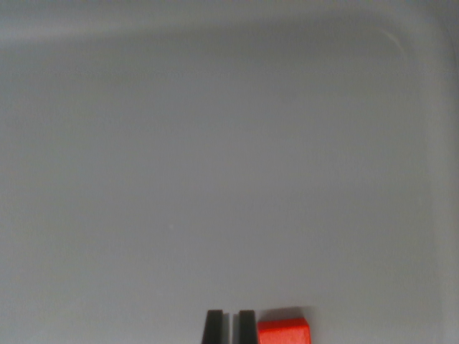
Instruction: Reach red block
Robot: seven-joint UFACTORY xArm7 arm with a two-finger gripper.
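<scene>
Red block (284, 332) lies with its long side across the view, just right of the gripper (230, 327), whose fingers are nearly together on nothing.

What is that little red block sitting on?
The red block rests on a plain grey tray, just to the wrist view's right of the claw. Nothing lies on top of it. Its underside and lower part are out of view.
</scene>
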